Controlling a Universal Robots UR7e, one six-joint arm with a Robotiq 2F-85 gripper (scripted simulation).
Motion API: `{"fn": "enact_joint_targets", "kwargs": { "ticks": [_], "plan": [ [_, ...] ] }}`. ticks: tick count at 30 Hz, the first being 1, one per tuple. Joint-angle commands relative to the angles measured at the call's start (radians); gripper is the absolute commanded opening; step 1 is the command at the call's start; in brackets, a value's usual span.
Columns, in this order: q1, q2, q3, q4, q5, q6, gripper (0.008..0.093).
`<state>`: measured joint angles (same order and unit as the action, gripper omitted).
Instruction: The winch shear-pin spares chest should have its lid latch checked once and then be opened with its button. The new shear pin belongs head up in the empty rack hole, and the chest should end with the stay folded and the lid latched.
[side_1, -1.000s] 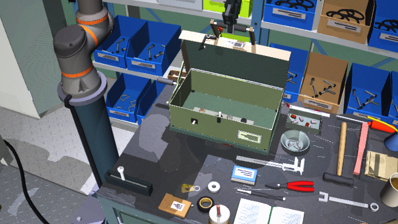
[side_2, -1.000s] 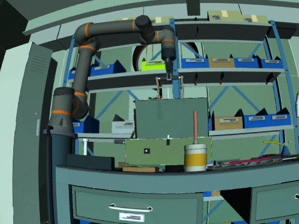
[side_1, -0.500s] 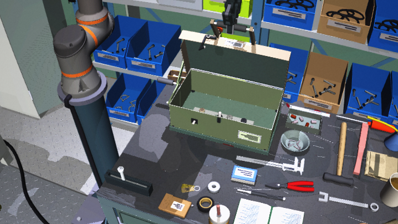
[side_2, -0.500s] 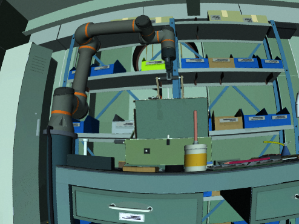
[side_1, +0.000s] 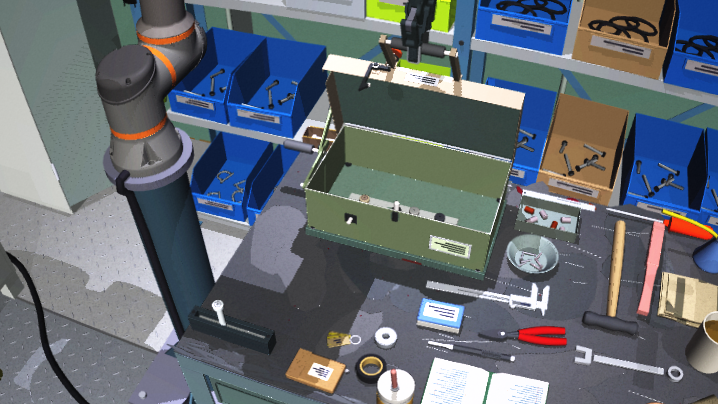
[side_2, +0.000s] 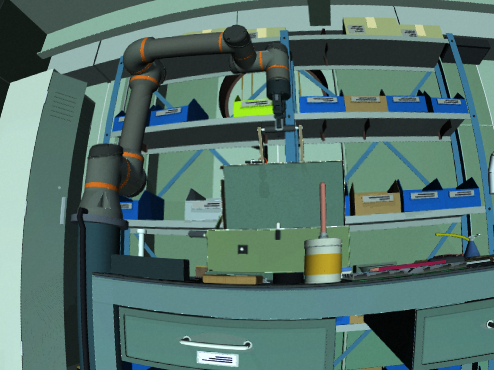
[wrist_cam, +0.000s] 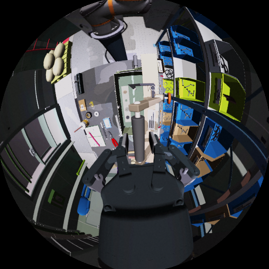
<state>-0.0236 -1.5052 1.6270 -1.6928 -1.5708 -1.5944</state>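
Observation:
The green spares chest (side_1: 401, 206) sits on the bench with its lid (side_1: 427, 108) standing upright and open. The lid's dark bar handle (wrist_cam: 138, 136) is at the top edge, and my gripper (wrist_cam: 138, 143) straddles it from above with its fingers open and holding nothing. A thin stay (side_1: 319, 150) runs along the chest's left side. Inside, a rack strip (side_1: 401, 211) carries several pins and a dark hole. The new shear pin (side_1: 218, 310), white with a round head, stands in a black holder (side_1: 232, 329) at the bench's front left corner.
Shelving (side_1: 552, 55) with blue and brown bins stands right behind the raised lid, close to my gripper. On the bench right of the chest lie a small parts tray (side_1: 548, 219), a metal bowl (side_1: 532, 254), a caliper, pliers (side_1: 527, 335) and a hammer (side_1: 613, 281).

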Motion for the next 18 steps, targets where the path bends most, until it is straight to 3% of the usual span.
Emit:
{"fn": "enact_joint_targets", "kwargs": {
  "ticks": [1, 18],
  "plan": [
    [0.000, -0.001, -0.001, 0.000, 0.000, 0.000, 0.0480],
    [0.000, -0.006, -0.060, 0.064, 0.000, 0.000, 0.0480]
  ]
}}
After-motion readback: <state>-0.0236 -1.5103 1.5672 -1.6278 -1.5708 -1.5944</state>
